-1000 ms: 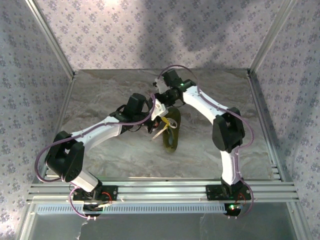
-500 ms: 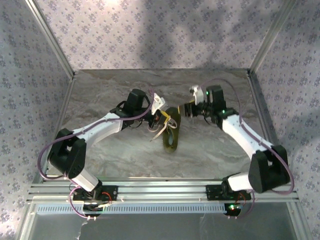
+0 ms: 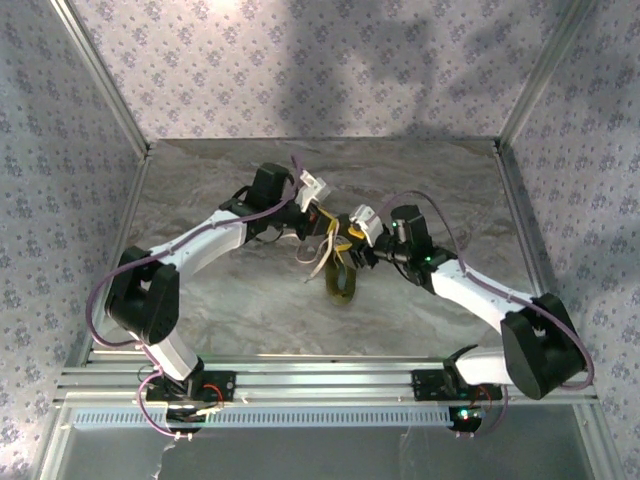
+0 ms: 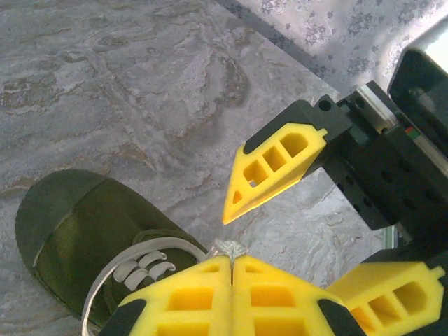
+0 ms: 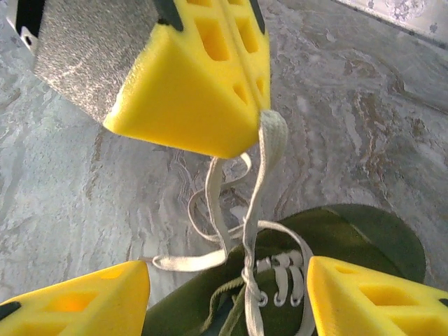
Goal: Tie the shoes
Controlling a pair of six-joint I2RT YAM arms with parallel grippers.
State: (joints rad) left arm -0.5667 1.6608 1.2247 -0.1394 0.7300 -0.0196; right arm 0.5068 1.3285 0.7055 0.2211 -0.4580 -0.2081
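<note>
Two arms converge over the middle of the bench [image 3: 230,300]. The right arm is what changed. A second ago it reached in from the far edge and met the left arm above the shoe. It then swung out toward the right edge, and now it has come back in low from the right side. The left arm has barely shifted.

Shoe [image 3: 341,277]: olive green, near the bench's middle, long axis running from far edge to near edge, apparently not displaced.

Left tool [image 4: 231,260]: fingers pressed together, clamped on one strand of the laces [image 5: 260,161] and holding it up off the shoe.

Right tool [image 5: 229,269]: fingers well apart with nothing between them, poised just beside the left tool. In its wrist view the eyelets and the loose lace loops lie below the gap.

Judgement: the right arm let go and repositioned for a fresh grasp, probably the second strand or the raised one. No knot or bow is visible, so the tying looks to be at an early stage.
</note>
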